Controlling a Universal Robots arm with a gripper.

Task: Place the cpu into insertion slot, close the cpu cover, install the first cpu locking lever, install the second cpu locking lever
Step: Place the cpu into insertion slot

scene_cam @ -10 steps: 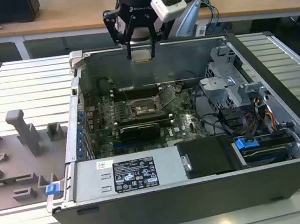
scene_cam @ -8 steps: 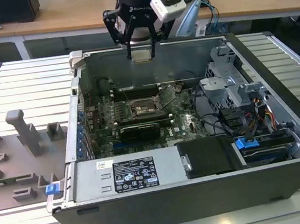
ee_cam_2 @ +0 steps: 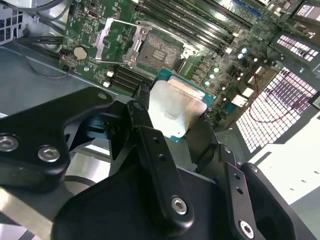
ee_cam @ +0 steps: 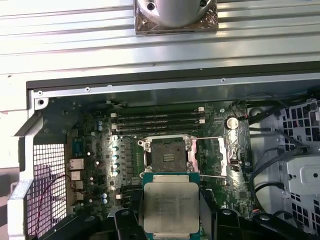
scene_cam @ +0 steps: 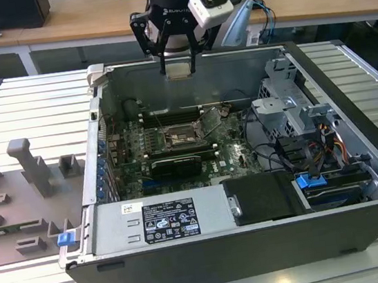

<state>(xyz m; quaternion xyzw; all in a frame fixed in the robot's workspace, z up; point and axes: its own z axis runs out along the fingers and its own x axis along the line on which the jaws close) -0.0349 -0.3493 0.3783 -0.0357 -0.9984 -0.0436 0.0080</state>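
My gripper [scene_cam: 178, 68] is shut on the cpu [scene_cam: 178, 70], a flat square chip with a silver-grey top, and holds it above the inside of the open computer case [scene_cam: 359, 161]. In both wrist views the cpu [ee_cam_2: 175, 107] [ee_cam: 171, 205] sits between the black fingers [ee_cam_2: 145, 125], well above the board. The insertion slot [scene_cam: 177, 137] [ee_cam_2: 159, 54] [ee_cam: 167, 155] lies bare on the green board, with its dull contact field showing. The cpu cover [ee_cam_2: 116, 40] [ee_cam: 222, 155] is swung open beside the slot. Thin wire levers [ee_cam: 210, 137] stand out at the slot's edges.
Long black memory slots [ee_cam: 157, 120] run beside the socket. A black graphics card [scene_cam: 175, 166] lies in front of it. A power supply [scene_cam: 159, 219], a drive cage [scene_cam: 289, 104] and cables [scene_cam: 309, 157] occupy the case. Grey fixtures [scene_cam: 30, 176] stand at the exterior view's left.
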